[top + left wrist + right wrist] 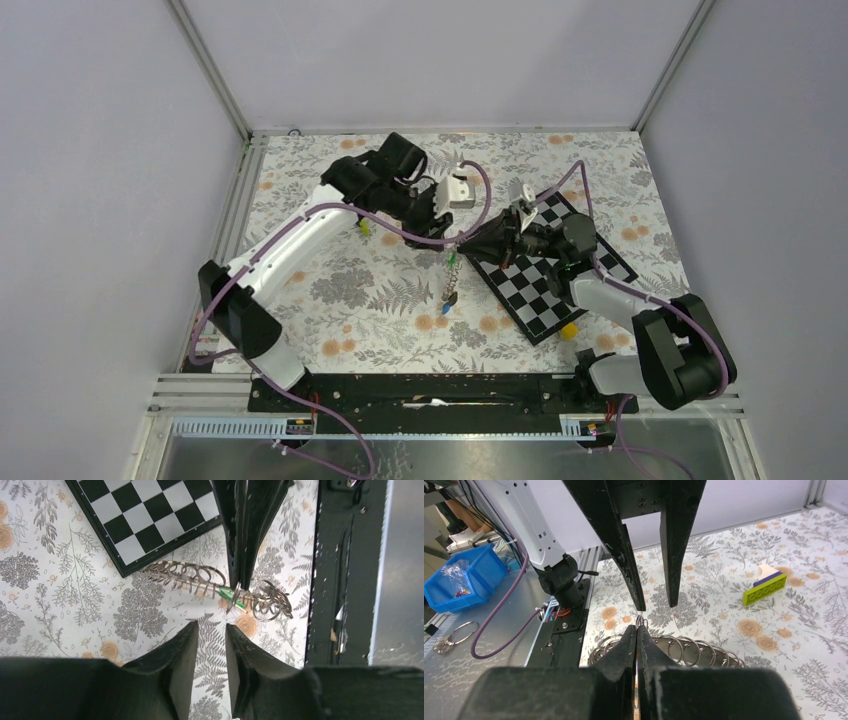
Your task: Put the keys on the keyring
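The keyring (450, 285) is a thin silver strand of linked rings, running from the two grippers toward the table's near edge. A green key (452, 260) sits near its top and a blue key (443, 311) at its lower end. In the left wrist view the keyring (185, 575) stretches sideways with the green key (231, 595) on it. My right gripper (636, 630) is shut on one ring of the keyring (684, 650). My left gripper (211, 630) is open just beside it, with nothing between its fingers (182, 645). In the right wrist view the left gripper (655, 602) points down at the pinched ring.
A black-and-white checkerboard (545, 285) lies under the right arm, with a small round yellow thing (568, 330) at its near corner. A yellow-green toy brick lies on the floral cloth. The black base rail (340, 570) runs along the near edge. A blue bin (469, 575) stands off the table.
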`<action>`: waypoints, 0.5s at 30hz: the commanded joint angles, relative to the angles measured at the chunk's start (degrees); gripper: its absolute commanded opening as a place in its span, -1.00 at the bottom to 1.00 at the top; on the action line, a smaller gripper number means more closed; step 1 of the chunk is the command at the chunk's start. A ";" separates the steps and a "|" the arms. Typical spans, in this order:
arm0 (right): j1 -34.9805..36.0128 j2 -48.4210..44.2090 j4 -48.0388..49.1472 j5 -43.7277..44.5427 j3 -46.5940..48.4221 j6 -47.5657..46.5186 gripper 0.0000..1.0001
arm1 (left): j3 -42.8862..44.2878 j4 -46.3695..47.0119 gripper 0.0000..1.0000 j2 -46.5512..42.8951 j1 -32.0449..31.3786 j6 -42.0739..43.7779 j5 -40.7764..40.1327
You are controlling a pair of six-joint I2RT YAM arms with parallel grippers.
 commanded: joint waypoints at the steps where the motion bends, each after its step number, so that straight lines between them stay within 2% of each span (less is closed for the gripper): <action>1: -1.93 -3.77 7.25 1.02 2.21 3.30 -1.00 | -6.34 13.72 -0.29 -5.73 2.51 -5.32 11.48; 8: -2.95 -5.28 12.51 3.36 2.10 8.14 -1.00 | -12.35 25.84 -0.20 -8.40 5.16 -13.25 20.93; 15: -3.36 -5.99 16.93 8.01 1.71 11.87 -1.00 | -14.96 32.12 -0.18 -9.22 5.44 -16.48 23.77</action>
